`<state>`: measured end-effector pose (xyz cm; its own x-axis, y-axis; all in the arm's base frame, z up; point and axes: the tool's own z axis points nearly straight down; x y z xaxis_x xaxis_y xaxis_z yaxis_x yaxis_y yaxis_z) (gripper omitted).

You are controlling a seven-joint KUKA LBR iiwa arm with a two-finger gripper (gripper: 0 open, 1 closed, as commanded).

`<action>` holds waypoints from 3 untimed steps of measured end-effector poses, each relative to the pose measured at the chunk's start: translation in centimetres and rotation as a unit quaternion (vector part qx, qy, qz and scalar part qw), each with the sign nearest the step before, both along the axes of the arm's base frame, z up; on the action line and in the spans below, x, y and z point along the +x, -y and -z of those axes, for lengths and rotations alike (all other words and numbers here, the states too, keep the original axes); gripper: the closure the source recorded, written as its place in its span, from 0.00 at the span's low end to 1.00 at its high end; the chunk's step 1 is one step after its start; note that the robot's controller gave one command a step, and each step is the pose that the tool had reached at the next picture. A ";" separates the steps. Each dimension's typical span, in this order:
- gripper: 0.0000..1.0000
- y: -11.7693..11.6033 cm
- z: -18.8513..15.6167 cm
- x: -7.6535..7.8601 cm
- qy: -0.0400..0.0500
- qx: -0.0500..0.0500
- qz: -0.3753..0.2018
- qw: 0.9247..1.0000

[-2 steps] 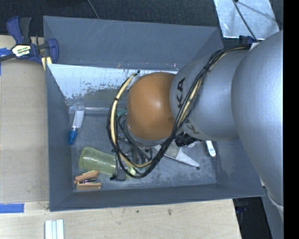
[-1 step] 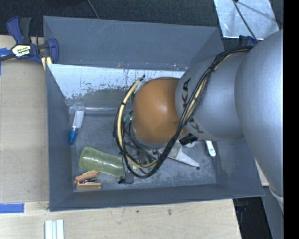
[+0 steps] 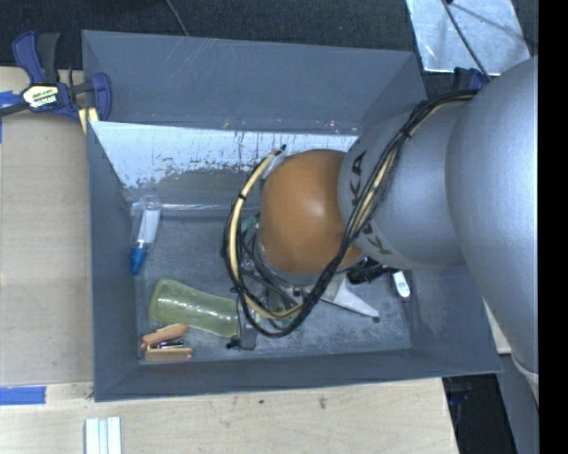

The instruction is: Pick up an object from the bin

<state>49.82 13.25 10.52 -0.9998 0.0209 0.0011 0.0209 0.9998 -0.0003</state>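
Reaching in from the right, the arm's orange wrist cover sits low over the bin floor. The gripper is at front-centre, just beside the right end of a pale green translucent bottle-like item; contact unclear. Open or closed: cannot tell, hidden by cover and cables. Orange-brown item in front-left corner. Clear tube w/ blue tip near left wall. White wedge piece right of gripper.

The bin floor lay open left of centre. A syringe lined the left wall; a green bottle blocked the near side.
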 end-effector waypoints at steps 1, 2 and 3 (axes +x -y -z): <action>0.00 1.5 -1.1 0.5 0.001 0.000 0.123 0.992; 0.00 3.6 -3.0 2.1 0.002 0.000 0.041 0.999; 0.00 2.7 -3.9 2.2 0.003 0.000 0.141 0.990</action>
<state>52.01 10.51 14.37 -0.9541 0.2995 -0.0040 0.2995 0.9541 0.0009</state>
